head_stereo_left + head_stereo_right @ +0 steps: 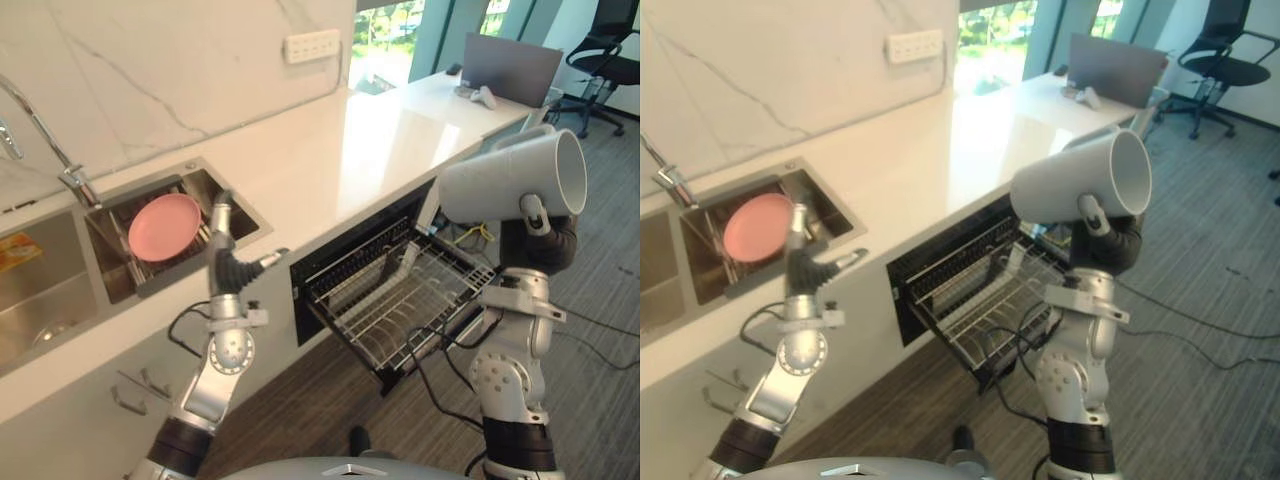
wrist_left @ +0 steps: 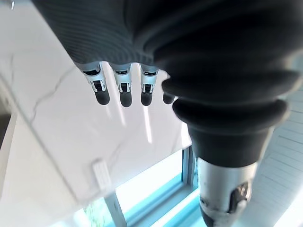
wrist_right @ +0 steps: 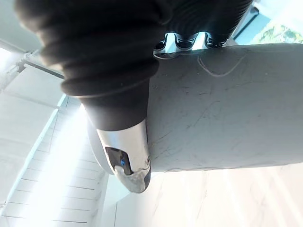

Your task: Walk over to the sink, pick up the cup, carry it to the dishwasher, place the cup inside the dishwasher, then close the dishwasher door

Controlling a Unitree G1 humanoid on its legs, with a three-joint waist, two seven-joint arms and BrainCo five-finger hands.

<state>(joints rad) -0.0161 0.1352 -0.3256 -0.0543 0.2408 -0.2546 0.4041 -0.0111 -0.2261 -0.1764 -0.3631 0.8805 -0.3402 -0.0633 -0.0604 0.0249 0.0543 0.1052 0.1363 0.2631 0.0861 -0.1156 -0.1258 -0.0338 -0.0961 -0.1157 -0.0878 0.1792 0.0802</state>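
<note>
Carry step nearly complete: right hand (image 1: 541, 228) clamped on the cup (image 1: 505, 178), tilted at upper right of the frame, to the right of the pulled-out dishwasher rack (image 1: 392, 297). Left hand (image 1: 224, 258), left of centre, has straight fingers. Next, as judged: lower cup into rack.

White counter (image 1: 340, 150), probably a laptop (image 1: 511, 66) at far end

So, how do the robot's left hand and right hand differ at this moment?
The left hand is empty, with straight fingers; the right hand has its fingers and thumb curled round the grey cup, which lies tilted on its side. The left hand is near the sink, which has a pink plate in it; the right hand is by the pulled-out dishwasher rack. Both hands are raised, and both have a dark ribbed cover.
</note>
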